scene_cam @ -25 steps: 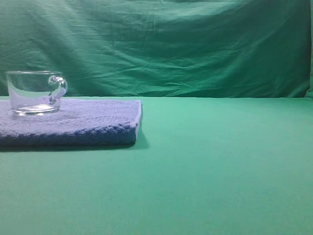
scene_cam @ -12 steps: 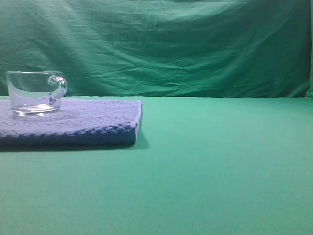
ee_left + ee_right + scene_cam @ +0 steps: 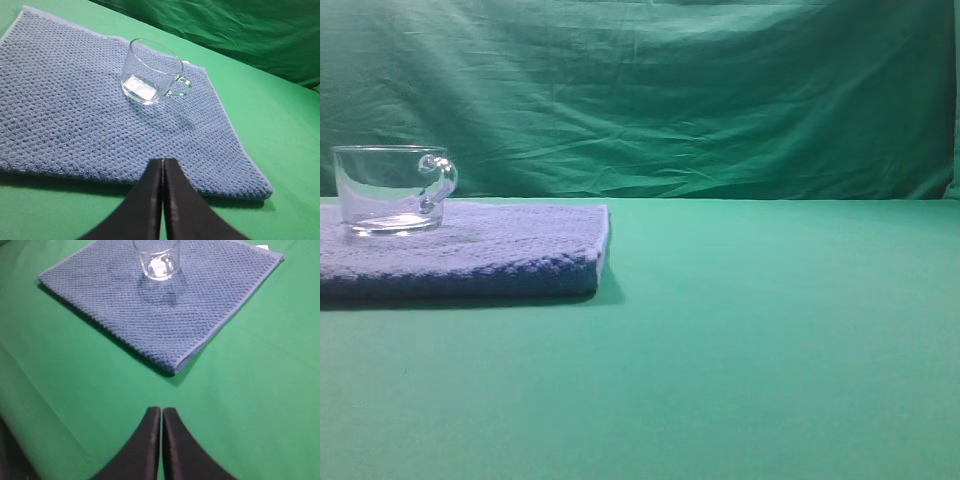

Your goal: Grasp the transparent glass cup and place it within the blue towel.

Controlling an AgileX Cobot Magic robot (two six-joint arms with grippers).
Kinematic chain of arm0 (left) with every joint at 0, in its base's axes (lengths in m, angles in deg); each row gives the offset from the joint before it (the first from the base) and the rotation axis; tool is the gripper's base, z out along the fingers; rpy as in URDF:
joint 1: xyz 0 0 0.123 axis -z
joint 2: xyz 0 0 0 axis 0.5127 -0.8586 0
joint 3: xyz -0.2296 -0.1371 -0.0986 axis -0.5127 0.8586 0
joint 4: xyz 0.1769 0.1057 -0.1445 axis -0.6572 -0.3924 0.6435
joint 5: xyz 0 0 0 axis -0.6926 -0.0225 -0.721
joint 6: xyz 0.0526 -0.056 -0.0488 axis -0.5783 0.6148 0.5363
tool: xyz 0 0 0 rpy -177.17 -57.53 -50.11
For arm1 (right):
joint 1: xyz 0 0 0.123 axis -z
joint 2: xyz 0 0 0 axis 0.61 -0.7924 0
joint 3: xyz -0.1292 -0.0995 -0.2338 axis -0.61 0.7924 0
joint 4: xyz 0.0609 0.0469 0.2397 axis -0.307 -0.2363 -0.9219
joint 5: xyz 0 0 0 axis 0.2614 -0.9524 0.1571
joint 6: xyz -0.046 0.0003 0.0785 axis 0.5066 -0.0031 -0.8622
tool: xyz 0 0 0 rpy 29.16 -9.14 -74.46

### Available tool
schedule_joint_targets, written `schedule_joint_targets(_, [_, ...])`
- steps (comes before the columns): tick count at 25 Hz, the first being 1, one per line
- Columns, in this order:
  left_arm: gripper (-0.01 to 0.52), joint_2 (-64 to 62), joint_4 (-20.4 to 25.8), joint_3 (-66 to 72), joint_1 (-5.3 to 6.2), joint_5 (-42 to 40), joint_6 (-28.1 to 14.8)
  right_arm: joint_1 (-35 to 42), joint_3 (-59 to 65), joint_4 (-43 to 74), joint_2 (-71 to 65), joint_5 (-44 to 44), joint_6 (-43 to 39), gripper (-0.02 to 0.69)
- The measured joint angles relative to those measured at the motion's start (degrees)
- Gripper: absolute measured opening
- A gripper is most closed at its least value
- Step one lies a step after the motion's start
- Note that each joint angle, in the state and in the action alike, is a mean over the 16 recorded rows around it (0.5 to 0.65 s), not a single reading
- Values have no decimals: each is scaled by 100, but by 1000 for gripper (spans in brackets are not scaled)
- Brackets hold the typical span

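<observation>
The transparent glass cup (image 3: 392,188) stands upright on the blue towel (image 3: 510,250) at the left, its handle to the right. It also shows in the left wrist view (image 3: 152,72) and the right wrist view (image 3: 156,259), on the towel (image 3: 65,115) (image 3: 160,305). My left gripper (image 3: 163,161) is shut and empty, above the towel's near edge, well short of the cup. My right gripper (image 3: 161,410) is shut and empty over the green table, away from the towel. Neither gripper shows in the exterior high view.
The green table (image 3: 770,330) stretches to the right of the towel and in front of it. A wrinkled green cloth backdrop (image 3: 700,90) hangs behind. The towel's left part runs out of the exterior high view.
</observation>
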Motion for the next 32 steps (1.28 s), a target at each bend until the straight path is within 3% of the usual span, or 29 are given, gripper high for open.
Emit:
schedule_joint_targets(7, [0,0,0,0,0,0,0,782,442,487,897,332,-315,0])
schedule_joint_targets(20, [0,0,0,0,0,0,0,3311,2587,621,2734,1224,-502,0])
schedule_joint_targets(32, [0,0,0,0,0,0,0,3826,3965,597,3588,1542,-464,0])
